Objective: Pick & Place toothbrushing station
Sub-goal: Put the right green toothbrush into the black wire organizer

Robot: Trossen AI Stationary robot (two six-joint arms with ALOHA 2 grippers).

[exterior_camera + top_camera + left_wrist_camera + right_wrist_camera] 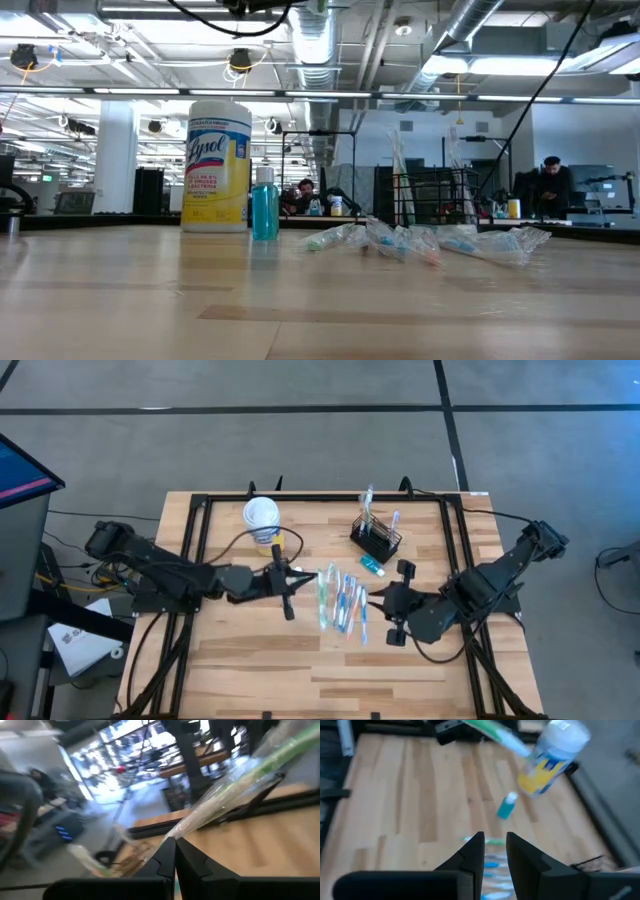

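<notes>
- Locate the toothbrushing station [376, 538] first. You will find the black wire-mesh caddy upright near the far edge of the desk [260, 650], toward the far right corner. Several wrapped brushes already stand in its compartments, handles up, so the caddy reads as the receiving point.
- Note the loose stock. A row of wrapped toothbrushes [341, 600] lies flat at the middle of the desk, side by side, between the two arms. This placement probably keeps the supply within reach of either arm.
- Check the left pincer [288, 579]. It sits left of the row, fingers fully closed. In the left wrist view the fingers [165, 857] meet on the end of a green toothbrush in a clear wrapper [235, 782], which slants away from them. Gripping at the end leaves the rest of the length free to enter a compartment.
- Check the right pincer [398, 600]. It sits just right of the row, nearer the desk's right edge. The right wrist view shows its fingers [472, 852] partly apart with nothing between them, above the wrapped brushes. Treat it as empty.
- Observe the remaining items. A wipes canister [262, 518] with a white lid stands near the far edge, left of centre, and a small blue bottle [372, 567] lies on the desk just in front of the caddy. Neither blocks the caddy from above.
- Expect the next carry to run from the left pincer across the row toward the caddy; keep the wrapper clear of the standing brushes.
</notes>
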